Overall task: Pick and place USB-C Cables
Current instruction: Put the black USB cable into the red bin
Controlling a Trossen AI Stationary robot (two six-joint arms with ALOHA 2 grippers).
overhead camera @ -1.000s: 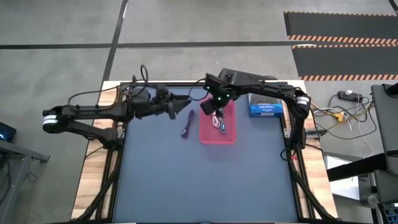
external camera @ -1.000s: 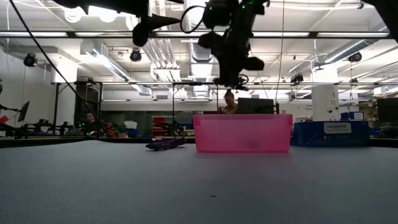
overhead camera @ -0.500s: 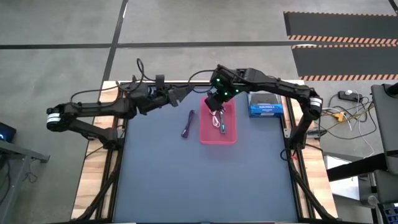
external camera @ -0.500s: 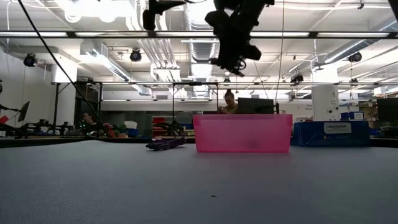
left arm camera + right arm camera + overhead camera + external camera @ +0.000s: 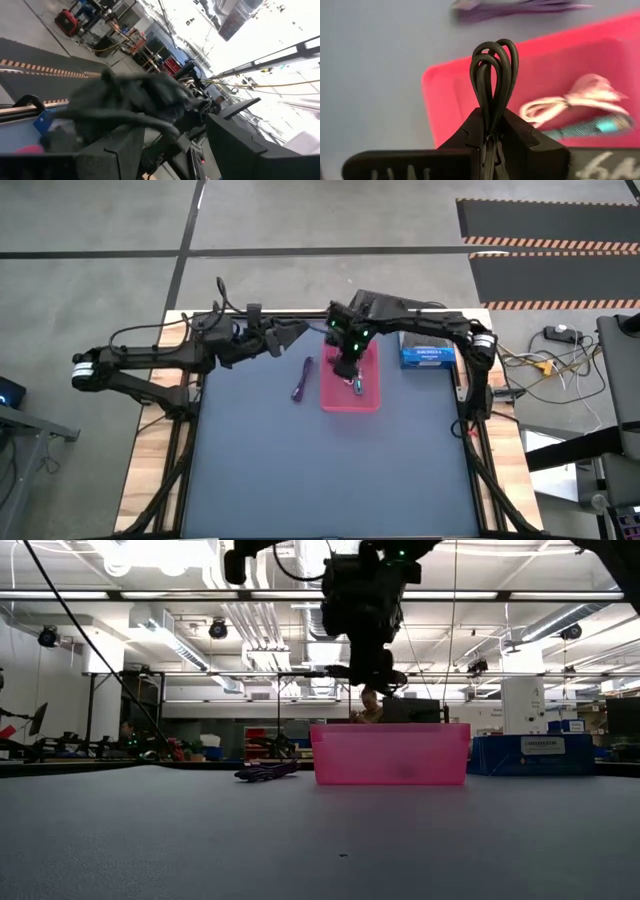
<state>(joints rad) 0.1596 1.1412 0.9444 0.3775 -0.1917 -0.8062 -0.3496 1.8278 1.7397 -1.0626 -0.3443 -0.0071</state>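
Right tool [image 5: 491, 131] pinching black cable [image 5: 493, 80] above pink tray [image 5: 450, 85]

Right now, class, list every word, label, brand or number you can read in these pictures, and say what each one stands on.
None can be read for certain.
Blue box beside the pink tray: a white label, print too small to read from above.
The same blue box in the low view: a white label, letters too blurred to read.

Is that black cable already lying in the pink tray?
No. The black cable is still pinched in the right claw above the pink tray.
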